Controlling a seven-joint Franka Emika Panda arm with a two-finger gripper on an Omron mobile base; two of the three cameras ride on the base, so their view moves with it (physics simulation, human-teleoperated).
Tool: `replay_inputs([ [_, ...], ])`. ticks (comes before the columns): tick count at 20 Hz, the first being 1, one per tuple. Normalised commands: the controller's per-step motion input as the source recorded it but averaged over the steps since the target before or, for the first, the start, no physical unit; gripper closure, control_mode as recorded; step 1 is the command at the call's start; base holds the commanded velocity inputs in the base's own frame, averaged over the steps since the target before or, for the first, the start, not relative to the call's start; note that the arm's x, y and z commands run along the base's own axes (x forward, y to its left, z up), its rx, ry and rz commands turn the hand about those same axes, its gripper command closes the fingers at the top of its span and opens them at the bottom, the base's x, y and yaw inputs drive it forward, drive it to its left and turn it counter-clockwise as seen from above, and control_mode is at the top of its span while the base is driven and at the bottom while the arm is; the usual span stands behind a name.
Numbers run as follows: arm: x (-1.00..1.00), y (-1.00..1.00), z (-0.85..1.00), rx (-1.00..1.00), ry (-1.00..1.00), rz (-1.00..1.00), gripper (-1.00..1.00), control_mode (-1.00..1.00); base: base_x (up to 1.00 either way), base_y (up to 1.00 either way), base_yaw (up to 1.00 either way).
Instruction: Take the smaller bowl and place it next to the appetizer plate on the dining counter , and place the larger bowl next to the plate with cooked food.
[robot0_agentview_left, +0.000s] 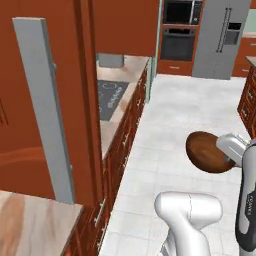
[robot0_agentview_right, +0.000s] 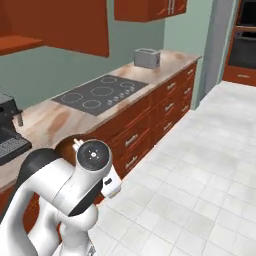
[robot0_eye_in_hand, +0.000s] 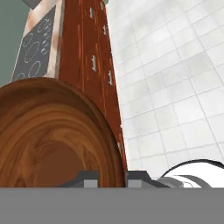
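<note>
We see the small round dark brown wooden bowl (robot0_agentview_left: 209, 152) held in the air above the white tiled floor (robot0_agentview_left: 175, 115), tipped on its side. Our claw (robot0_eye_in_hand: 112, 176) is clenched on its rim, one finger inside and one outside. Left of the bowl runs the wall tabletop (robot0_agentview_right: 55, 117) with a black cooktop (robot0_agentview_right: 102, 93) and grey toaster (robot0_agentview_right: 146, 57), over red-brown wooden drawers (robot0_agentview_right: 165, 107).
</note>
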Motion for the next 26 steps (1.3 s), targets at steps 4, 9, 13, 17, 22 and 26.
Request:
replay_inputs([
  [4,0.00,0.00,0.00,0.00,0.00,0.00,1.00,1.00,0.15,0.03,-0.92],
  [9,0.00,0.00,0.00,0.00,0.00,0.00,1.00,1.00,0.92,0.48,-0.63],
  [13,0.00,0.00,0.00,0.00,0.00,0.00,1.00,1.00,1.00,0.56,-0.51],
  [17,0.00,0.00,0.00,0.00,0.00,0.00,1.00,1.00,1.00,0.25,-0.46],
  [22,0.00,0.00,0.00,0.00,0.00,0.00,1.00,1.00,1.00,0.00,-0.35],
  [26,0.00,0.00,0.00,0.00,0.00,0.00,1.00,1.00,1.00,-0.08,-0.06],
])
